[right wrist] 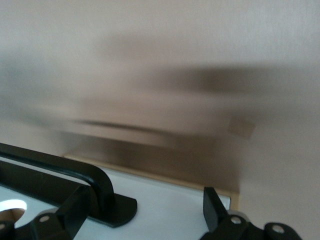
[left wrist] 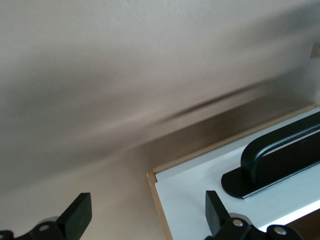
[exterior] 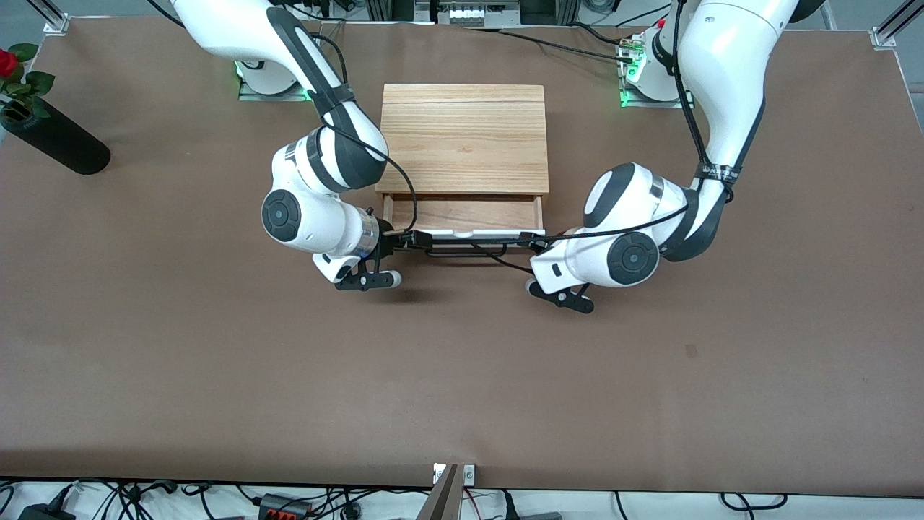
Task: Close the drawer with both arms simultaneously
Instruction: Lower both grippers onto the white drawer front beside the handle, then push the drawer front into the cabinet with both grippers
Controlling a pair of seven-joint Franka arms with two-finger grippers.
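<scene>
Two open grippers, left gripper (exterior: 533,242) and right gripper (exterior: 406,240), meet your part-open drawer's (exterior: 465,214) white front near the table's (exterior: 180,375) base-side edge.

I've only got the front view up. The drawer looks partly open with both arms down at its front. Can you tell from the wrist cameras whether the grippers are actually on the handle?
Observer: The left gripper is open at the corner of the white drawer front, one finger in front of the panel and one past its edge; neither grips the handle.
Operator: And the right one?
Observer: The right gripper is open too, one finger against the handle's end, the other near the panel's corner.
Operator: Anything pinched?
Observer: No, nothing sits between either pair of fingers.
</scene>
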